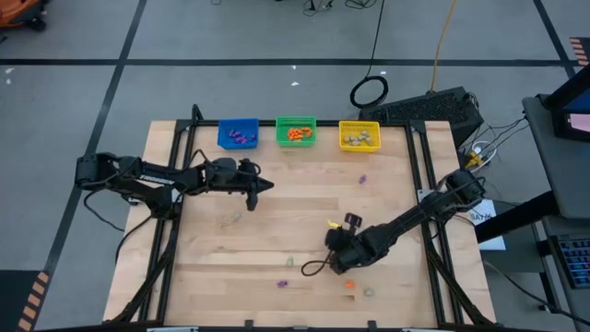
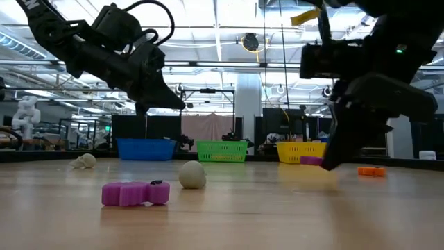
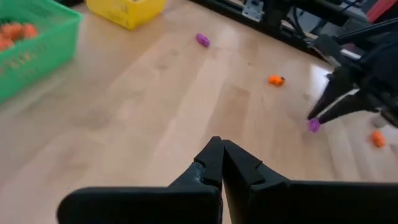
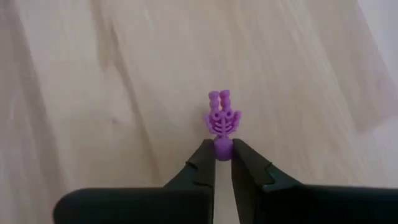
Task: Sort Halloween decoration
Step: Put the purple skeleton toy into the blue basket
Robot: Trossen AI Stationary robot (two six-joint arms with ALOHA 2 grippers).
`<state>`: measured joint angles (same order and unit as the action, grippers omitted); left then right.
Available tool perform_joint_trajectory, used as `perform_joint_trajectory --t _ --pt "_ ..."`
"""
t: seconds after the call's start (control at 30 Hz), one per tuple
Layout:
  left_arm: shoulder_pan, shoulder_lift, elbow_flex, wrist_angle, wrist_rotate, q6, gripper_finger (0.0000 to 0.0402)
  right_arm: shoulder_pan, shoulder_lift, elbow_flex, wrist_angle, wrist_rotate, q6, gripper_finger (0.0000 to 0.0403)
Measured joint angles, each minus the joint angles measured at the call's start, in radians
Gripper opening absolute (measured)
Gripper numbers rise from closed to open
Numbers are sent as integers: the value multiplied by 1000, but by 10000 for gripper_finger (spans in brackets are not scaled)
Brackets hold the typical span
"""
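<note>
The right gripper (image 4: 223, 163) pinched a little purple skeleton (image 4: 222, 119) by one end, its body sticking out past the tips, low over the desk (image 4: 124, 93). The left gripper (image 3: 222, 163) hung squeezed shut with nothing in it.

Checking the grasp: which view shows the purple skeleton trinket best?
Right wrist view: the purple skeleton fills the centre, pinched by the right tool. The left wrist view shows a purple speck, the low view a sliver; the high view hides it.

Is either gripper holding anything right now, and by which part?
The right gripper pinches a purple skeleton trinket by its head end. The left gripper is shut on nothing.
</note>
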<state>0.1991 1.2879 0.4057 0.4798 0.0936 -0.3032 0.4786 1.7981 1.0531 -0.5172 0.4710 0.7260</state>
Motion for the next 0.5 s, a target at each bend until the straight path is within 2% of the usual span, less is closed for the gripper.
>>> perform_joint_trajectory --t 0.23,0.37,0.5 --pt "-34 46 0 23 28 -130 17 -93 0 0 151 222 -342 10" --pt "-64 100 0 101 23 -212 53 -151 0 0 274 242 -582 9" --pt "-85 161 3 238 11 -267 110 -202 -1 0 422 243 -765 9"
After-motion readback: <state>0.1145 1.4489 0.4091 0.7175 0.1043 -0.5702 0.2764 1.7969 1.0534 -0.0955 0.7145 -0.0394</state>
